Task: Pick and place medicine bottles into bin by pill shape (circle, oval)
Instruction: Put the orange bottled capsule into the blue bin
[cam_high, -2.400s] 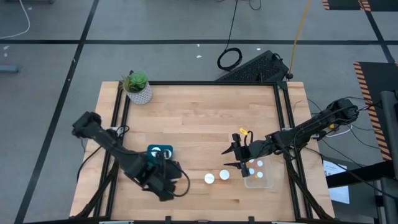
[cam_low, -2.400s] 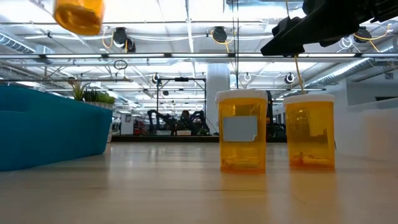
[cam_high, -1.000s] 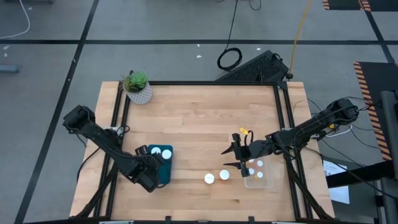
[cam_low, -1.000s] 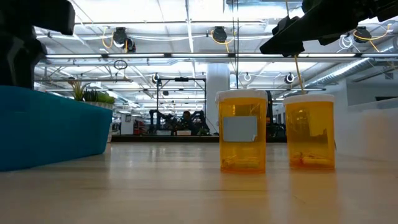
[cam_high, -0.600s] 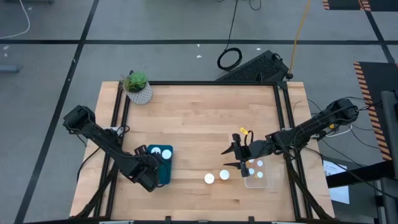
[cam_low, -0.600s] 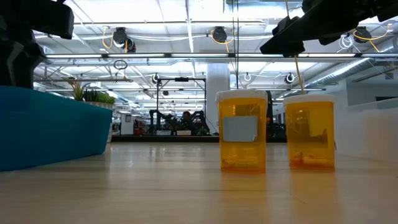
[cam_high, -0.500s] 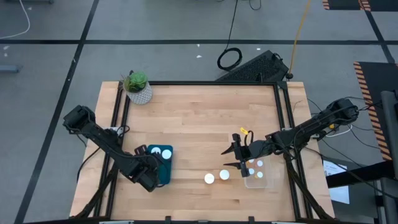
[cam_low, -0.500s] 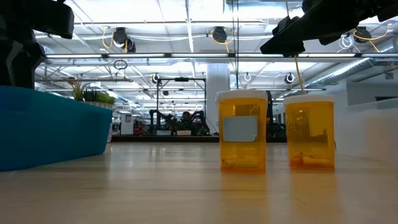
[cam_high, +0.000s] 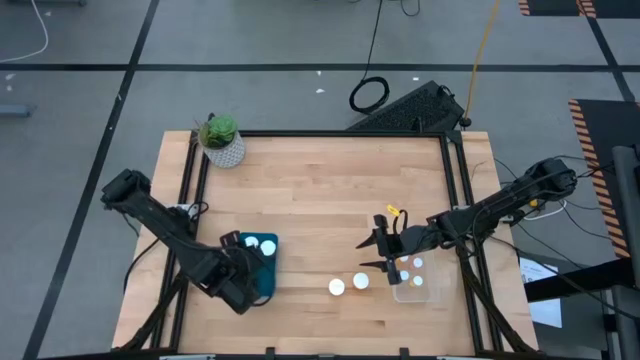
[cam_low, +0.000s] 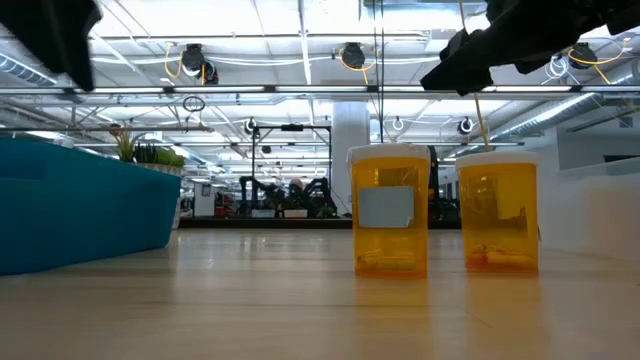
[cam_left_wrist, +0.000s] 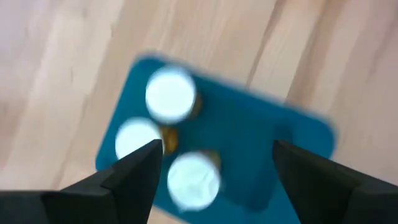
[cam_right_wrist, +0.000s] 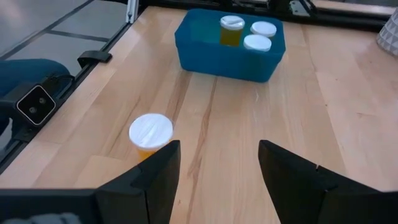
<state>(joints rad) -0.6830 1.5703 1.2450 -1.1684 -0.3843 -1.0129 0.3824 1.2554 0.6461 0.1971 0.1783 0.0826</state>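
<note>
Potted plant (cam_high: 220, 139) at far corner of tabletop (cam_high: 320, 200), clear of everything. Blue bin (cam_high: 262, 262) holds three white-capped orange bottles (cam_left_wrist: 170, 96). Left hand (cam_left_wrist: 214, 180) open above it. Two bottles (cam_high: 337, 287) loose beside clear bin (cam_high: 420, 290); right hand (cam_right_wrist: 217, 186) open nearby.

You're working in a large open robotics lab or industrial hall. The low view shows bright ceiling light strips (cam_low: 300, 40), exposed overhead pipes (cam_low: 300, 92) and other robot rigs (cam_low: 285, 190) far behind, while the high view shows a grey floor with black tape lines (cam_high: 300, 68) and loose cables (cam_high: 368, 95).
</note>
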